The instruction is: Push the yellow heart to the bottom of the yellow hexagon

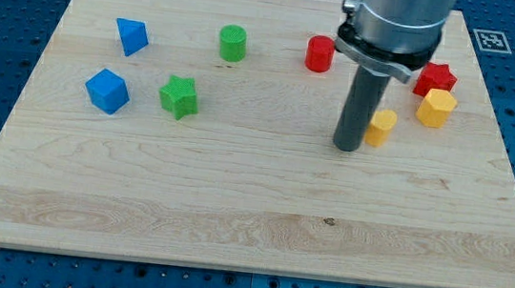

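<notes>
The yellow heart [381, 125] lies right of the board's middle, partly hidden behind my rod. My tip [346, 147] rests on the board touching or nearly touching the heart's left side. The yellow hexagon [436, 107] lies up and to the right of the heart, a short gap away, near the board's right edge.
A red star [435, 78] touches the hexagon's top. A red cylinder [320, 53] and a green cylinder [233, 43] sit near the top. A green star [179, 96], a blue cube [108, 91] and a blue triangular block [132, 36] lie at the left. The wooden board [231, 208] sits on a blue perforated table.
</notes>
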### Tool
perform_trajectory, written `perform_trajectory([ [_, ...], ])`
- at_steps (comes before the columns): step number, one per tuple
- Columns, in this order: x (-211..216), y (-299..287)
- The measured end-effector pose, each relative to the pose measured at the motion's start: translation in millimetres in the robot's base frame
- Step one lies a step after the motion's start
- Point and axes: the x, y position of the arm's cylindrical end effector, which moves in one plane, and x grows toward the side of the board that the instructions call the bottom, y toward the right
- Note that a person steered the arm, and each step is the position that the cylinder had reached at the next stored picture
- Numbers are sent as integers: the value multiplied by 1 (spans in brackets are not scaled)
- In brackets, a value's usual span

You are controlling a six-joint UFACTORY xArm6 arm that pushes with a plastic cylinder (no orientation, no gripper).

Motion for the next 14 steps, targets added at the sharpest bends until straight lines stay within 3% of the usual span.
perform_trajectory([
  [1,-28,-35],
  [3,-70,-13],
  [7,-29,14],
  [11,-19,65],
  [14,-17,69],
])
